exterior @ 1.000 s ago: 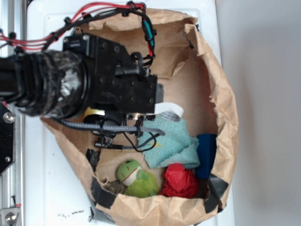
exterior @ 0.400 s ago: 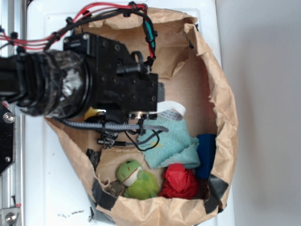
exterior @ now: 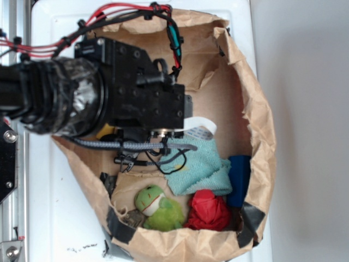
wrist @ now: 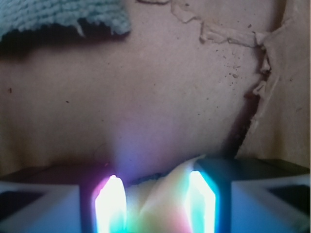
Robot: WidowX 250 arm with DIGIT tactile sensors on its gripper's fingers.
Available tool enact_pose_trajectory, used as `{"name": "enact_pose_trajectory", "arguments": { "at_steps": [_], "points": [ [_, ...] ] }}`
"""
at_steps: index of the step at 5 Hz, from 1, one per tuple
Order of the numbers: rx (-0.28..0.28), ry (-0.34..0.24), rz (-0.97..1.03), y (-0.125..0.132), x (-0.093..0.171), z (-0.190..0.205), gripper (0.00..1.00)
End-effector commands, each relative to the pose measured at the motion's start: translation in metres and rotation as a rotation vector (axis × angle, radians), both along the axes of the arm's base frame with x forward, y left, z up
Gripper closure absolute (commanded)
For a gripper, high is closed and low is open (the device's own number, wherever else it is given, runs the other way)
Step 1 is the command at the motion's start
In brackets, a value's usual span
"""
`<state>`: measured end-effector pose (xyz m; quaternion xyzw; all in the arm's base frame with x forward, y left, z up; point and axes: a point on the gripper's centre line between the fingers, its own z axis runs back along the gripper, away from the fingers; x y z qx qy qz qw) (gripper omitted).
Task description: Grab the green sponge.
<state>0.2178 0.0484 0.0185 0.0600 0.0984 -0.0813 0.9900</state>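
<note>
One green sponge [wrist: 163, 204], in fact pale yellow foam, is seen in the wrist view between the two glowing fingertips [wrist: 111, 204] of the gripper [wrist: 153, 206], which are closed against its sides. In the exterior view only a small yellow sliver of it [exterior: 107, 130] is shown under the black arm [exterior: 98, 98], and the fingers are hidden there, so the grip can be judged from the wrist view alone.

In the exterior view one brown paper bag [exterior: 262, 136] is laid open, and inside it are counted one teal cloth [exterior: 199, 166], one green frog toy [exterior: 158, 206], one red thing [exterior: 208, 210] and one dark blue thing [exterior: 239, 180]. Of these, only a corner of the cloth [wrist: 63, 14] and the torn paper floor [wrist: 160, 97] are shown by the wrist view.
</note>
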Motion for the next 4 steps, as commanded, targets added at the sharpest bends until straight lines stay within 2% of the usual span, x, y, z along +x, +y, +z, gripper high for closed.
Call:
{"name": "enact_pose_trajectory", "arguments": {
  "at_steps": [1,2,3,4],
  "points": [
    [0.002,-0.049,0.002,0.007,0.008,0.014,1.00],
    [-0.027,-0.098,0.014,0.007,0.005,0.041,1.00],
    [-0.108,-0.137,0.039,0.000,0.003,0.090,1.00],
    [-0.144,-0.171,0.058,-0.007,0.004,0.119,1.00]
  ]
}}
